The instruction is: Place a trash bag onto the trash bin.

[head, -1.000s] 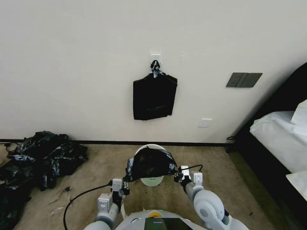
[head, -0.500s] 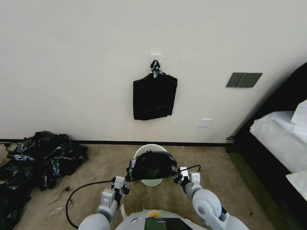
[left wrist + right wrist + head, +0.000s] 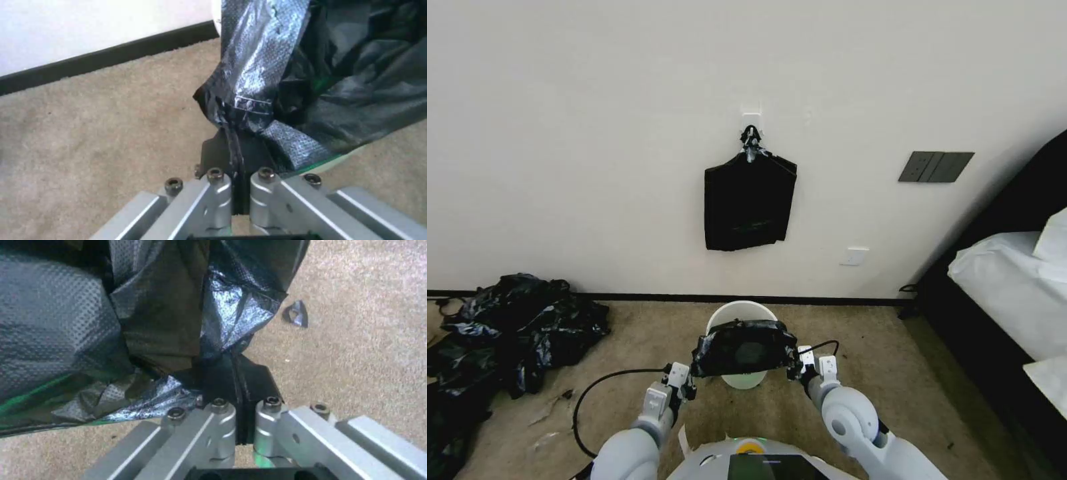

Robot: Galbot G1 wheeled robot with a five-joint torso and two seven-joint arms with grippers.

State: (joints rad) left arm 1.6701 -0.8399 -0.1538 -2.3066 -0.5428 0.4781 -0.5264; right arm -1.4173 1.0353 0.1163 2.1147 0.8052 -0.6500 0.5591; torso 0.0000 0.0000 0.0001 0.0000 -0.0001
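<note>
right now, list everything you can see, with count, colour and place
trash bag: one, glossy black, stretched between the two grippers over the near part of the bin
trash bin: one, cream-white, on the carpet by the wall
bag bundle: one, black, hanging from a white wall hook
bag mound: one heap, black, on the carpet at left
wall plate: one, dark grey, right of the bundle
wall socket: one, white, low on the wall
bed: one, white bedding, dark frame, far right
plastic scrap: one, black, on the carpet
left gripper: shut on the bag's left edge
right gripper: shut on the bag's right edge
</note>
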